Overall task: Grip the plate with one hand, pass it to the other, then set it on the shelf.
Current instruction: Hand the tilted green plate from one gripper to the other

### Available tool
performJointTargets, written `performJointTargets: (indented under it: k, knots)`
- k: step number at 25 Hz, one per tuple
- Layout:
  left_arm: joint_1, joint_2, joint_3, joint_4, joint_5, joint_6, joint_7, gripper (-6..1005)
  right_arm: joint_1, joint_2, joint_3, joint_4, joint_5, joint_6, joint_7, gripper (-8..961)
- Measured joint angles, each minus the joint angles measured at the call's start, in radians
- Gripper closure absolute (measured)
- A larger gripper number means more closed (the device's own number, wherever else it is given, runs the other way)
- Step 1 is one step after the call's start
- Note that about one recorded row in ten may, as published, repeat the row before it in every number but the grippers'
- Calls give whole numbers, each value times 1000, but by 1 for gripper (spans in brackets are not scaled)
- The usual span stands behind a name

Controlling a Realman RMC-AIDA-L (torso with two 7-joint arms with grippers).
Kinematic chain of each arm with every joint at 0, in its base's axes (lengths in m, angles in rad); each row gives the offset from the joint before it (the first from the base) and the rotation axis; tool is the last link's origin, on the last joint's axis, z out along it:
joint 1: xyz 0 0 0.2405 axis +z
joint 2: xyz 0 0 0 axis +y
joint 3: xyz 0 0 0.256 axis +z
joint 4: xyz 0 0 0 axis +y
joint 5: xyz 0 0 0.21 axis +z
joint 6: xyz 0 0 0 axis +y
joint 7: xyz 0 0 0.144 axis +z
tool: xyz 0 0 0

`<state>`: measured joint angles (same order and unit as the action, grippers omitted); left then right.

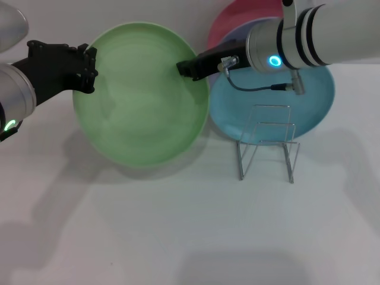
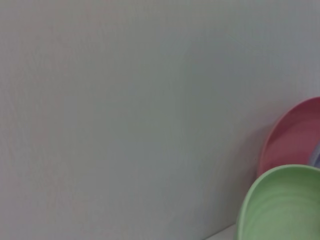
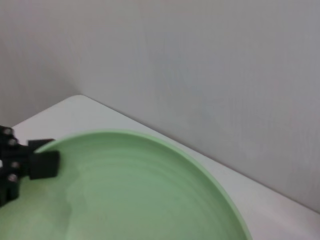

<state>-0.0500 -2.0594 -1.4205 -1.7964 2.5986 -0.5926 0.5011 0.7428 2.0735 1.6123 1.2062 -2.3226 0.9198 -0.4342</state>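
Holding the plate (image 1: 142, 95) between two tools at once is the main risk here. If the left tool (image 1: 89, 65) lets go before the right tool (image 1: 183, 69) has a firm grip, the plate will drop to the desk (image 1: 178, 237). If both are clamped and either arm moves, you can expect the rim to twist or slip out.

A second risk lies in the swing to the shelf (image 1: 267, 142). The shelf is narrower than the plate and stands just in front of the blue plate (image 1: 314, 101), with a pink plate (image 1: 237, 18) behind. A low or skewed approach could knock the wire loops or tip the shelf.

Plate position: lifted above the desk, its shadow showing below it, left of the shelf and just beside the blue plate.

Left arm: it enters from the left edge, forearm angled up toward the plate. Its tool is clamped on the plate's left rim; the right wrist view shows a black finger (image 3: 42, 164) lying over the rim.

Right arm: it reaches in from the upper right, roughly level. Its tool sits at the plate's right rim. It is still partly open and has yet to close on the rim.
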Motion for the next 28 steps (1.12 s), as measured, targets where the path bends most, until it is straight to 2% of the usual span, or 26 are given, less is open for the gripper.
performJointTargets:
  k: [6, 16, 18, 23, 26, 27, 28]
  knots:
    - [14, -1, 43, -24, 1, 1, 46, 917, -43, 1, -17, 79, -10, 5, 10, 772]
    - [38, -1, 56, -68, 5, 6, 52, 708, -56, 2, -37, 87, -20, 9, 16, 774]
    - [44, -1, 56, -76, 6, 8, 57, 625, -59, 2, -38, 90, -29, 6, 21, 775]
    - [93, 0, 64, -120, 8, 58, 73, 435, -65, 2, -39, 97, -43, 2, 26, 834]
    - [110, 0, 63, -121, 9, 93, 74, 338, -72, 2, -39, 113, -45, 2, 23, 909]
    - [110, 0, 63, -121, 9, 93, 74, 339, -72, 2, -39, 113, -45, 2, 23, 909]
    - [130, -1, 63, -117, 9, 155, 74, 339, -80, 3, -40, 135, -53, 1, 21, 910]
